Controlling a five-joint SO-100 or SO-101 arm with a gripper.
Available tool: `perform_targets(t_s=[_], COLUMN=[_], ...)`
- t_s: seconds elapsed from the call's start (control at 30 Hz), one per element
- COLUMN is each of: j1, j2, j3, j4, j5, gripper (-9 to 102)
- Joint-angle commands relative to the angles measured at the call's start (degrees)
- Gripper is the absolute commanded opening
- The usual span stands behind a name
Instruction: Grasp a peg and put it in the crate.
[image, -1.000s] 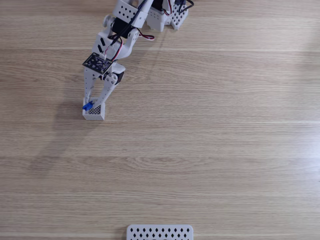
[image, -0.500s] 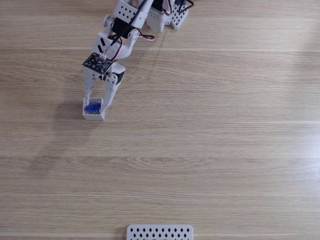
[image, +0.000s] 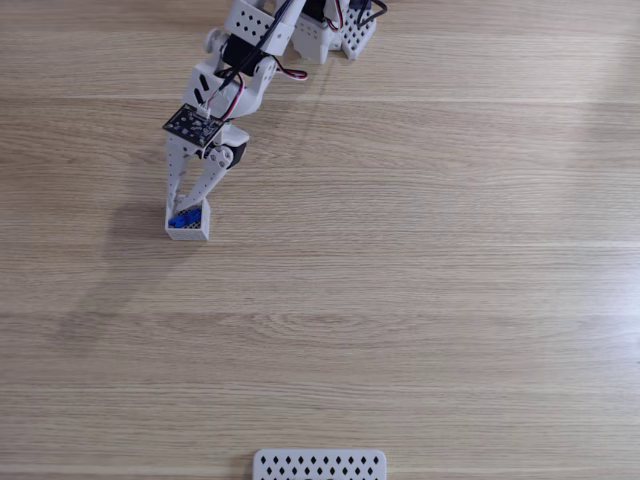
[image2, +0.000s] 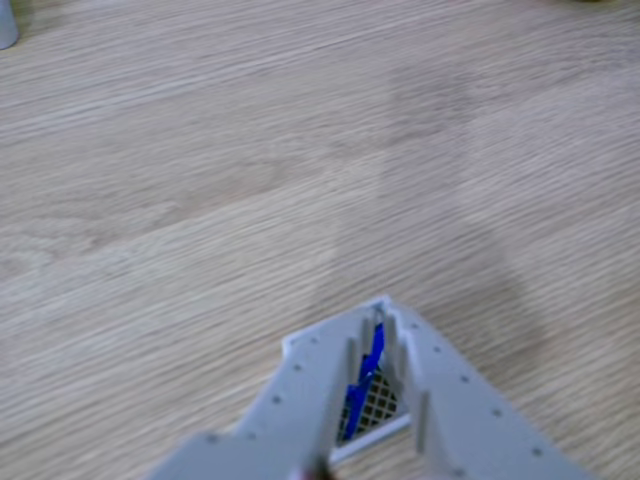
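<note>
Peg (image2: 372, 358) placement is judged to be nearly complete, with the peg already released. In the other view, the tool (image2: 382, 345) is seen with its two fingers drawn close together over the crate (image2: 300, 345), and the blue bar lies in the crate beyond them, on the dark mesh bottom. The bar is lying loose, not pinched between the fingers.

In the fixed view the tool (image: 187, 208) is lowered onto the crate (image: 203, 228), and the peg (image: 182, 220) is seen as a blue patch inside the white walls, toward the left side of the box. The crate rests on the wooden bench (image: 400, 300), left of centre and close below the arm's base. A white perforated plate (image: 319, 465) lies well apart at the bottom edge of that view and is not involved.

What appears left to do: the arm would need to be lifted clear.

Compared with half a second ago, the fingers have been brought closer together: a clear gap was shown then, with the blue bar visible higher up between them, whereas now the gap is narrow and the blue sits lower and further left in the crate. The crate has not been shifted.
</note>
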Motion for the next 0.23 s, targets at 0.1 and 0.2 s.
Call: perform_targets(t_s=[0.1, 0.2], j1=[0.26, 0.35], j2=[3.6, 3.6], j3=[-1.85, -1.85], j4=[0.18, 0.18], j5=[-0.44, -0.53], gripper=[-1, -1])
